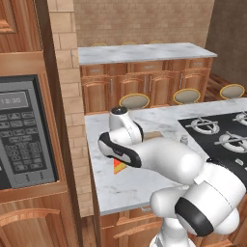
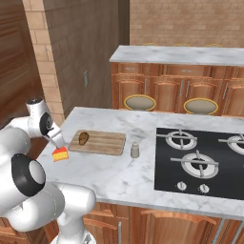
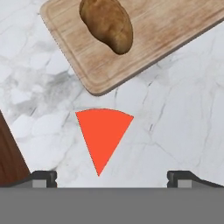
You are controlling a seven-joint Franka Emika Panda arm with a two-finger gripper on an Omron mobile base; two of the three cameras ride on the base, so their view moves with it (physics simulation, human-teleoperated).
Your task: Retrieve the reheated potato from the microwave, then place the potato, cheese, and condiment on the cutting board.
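Observation:
The brown potato (image 3: 107,24) lies on the light-wood cutting board (image 3: 166,35), near the board's left end (image 2: 102,143) in the right base view. The cheese (image 3: 103,135), an orange wedge with a red side, lies on the marble counter just off that end of the board, also seen as the cheese (image 2: 60,154) and the cheese (image 1: 119,166). My gripper (image 3: 112,178) hangs open over the cheese, its two tips wide apart and empty; it is the gripper (image 2: 56,139) at the counter's left edge. The pale condiment (image 2: 135,150) stands right of the board. The microwave (image 1: 24,140) shows its keypad.
A black gas cooktop (image 2: 200,162) fills the counter's right part. The counter's left edge meets a brick pillar (image 1: 67,96) and wooden cabinetry (image 3: 8,153). Round stools (image 2: 139,102) stand behind the island, and a second counter (image 2: 181,55) runs along the back wall.

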